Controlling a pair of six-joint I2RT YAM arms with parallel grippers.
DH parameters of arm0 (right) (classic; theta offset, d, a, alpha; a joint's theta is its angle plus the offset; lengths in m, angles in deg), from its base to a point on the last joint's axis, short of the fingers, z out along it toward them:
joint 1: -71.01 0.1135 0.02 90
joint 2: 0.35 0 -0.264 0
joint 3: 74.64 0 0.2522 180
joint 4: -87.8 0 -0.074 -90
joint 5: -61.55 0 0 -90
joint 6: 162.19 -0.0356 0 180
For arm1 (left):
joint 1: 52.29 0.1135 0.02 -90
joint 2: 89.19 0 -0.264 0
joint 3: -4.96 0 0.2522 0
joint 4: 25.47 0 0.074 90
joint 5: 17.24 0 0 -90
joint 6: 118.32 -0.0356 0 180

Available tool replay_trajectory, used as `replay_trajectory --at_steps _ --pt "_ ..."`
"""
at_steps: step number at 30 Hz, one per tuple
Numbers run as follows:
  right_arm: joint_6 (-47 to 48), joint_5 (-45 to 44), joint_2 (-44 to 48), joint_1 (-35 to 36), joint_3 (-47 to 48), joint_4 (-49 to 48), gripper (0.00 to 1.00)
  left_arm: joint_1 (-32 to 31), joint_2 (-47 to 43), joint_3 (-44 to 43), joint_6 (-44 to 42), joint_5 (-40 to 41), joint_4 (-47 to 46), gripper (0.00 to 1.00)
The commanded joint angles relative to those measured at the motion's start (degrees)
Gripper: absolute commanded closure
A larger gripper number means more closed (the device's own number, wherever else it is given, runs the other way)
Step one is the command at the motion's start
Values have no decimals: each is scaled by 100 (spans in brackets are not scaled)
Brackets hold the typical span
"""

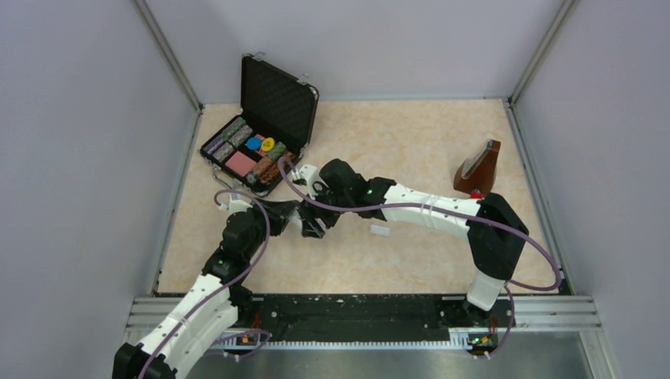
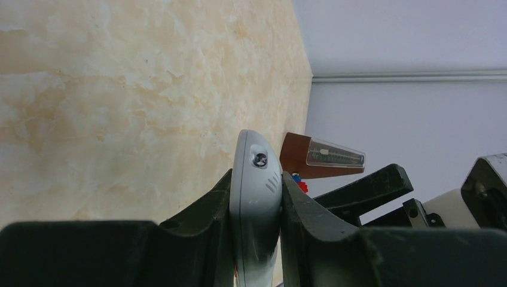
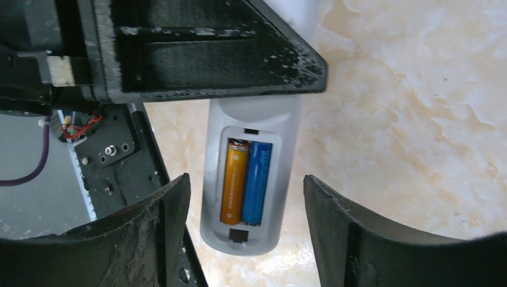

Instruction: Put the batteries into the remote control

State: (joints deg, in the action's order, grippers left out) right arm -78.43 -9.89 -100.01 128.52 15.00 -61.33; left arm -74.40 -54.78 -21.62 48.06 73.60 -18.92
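Observation:
The remote control [image 3: 248,230] is a white-grey bar, held off the table with its open slot facing up. The orange-brown battery [image 3: 234,182] and the blue battery [image 3: 257,182] lie side by side inside the slot. My left gripper [image 2: 257,176] is shut on the remote [image 2: 256,197], edge-on between its fingers. My right gripper [image 3: 245,197] is open, with one finger [image 3: 161,233] on each side of the remote's end and not touching it. In the top view the two grippers meet at mid-table, left [image 1: 294,213] and right [image 1: 314,223], and hide the remote.
A small white flat cover piece [image 1: 380,230] lies on the table right of the grippers. An open black case [image 1: 261,134] with chips stands at the back left. A brown metronome [image 1: 478,167] stands at the right, with small toy blocks [image 1: 476,193] beside it.

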Motion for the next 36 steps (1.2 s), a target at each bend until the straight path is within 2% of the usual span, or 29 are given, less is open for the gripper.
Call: replay_trajectory --at_steps 1,4,7,10,11,12,13,14,18,24,31,36 --pt "53 207 -58 105 166 -290 41 -4 64 -306 -54 -294 -209 100" --pt "-69 179 -35 111 -40 -518 59 5 91 -334 33 -299 -130 95" --pt "-161 47 89 110 -293 -775 70 6 83 -396 23 -346 -5 79" --pt "-162 -48 158 110 -414 -786 75 11 72 -579 -74 -312 415 41" --pt "-135 -94 169 105 -433 -754 76 6 67 -634 -141 -280 646 33" --pt "-84 -136 178 106 -460 -697 76 11 66 -694 -239 -233 853 15" --pt "-32 -185 187 110 -492 -646 76 8 67 -778 -362 -169 1081 7" --pt "74 -240 198 103 -554 -580 76 10 54 -862 -460 -144 1359 4" --pt "538 -414 294 108 -945 -420 77 10 0 -1224 -1030 489 2359 1" --pt "1515 -461 438 104 -1558 -364 78 20 41 -1646 -1010 1508 4081 2" --pt "1939 -601 91 106 -1424 -202 76 18 -27 -1915 -1242 1900 4288 3" --pt "1949 -642 -116 108 -1310 -124 65 14 11 -2190 -1642 2165 4300 1"
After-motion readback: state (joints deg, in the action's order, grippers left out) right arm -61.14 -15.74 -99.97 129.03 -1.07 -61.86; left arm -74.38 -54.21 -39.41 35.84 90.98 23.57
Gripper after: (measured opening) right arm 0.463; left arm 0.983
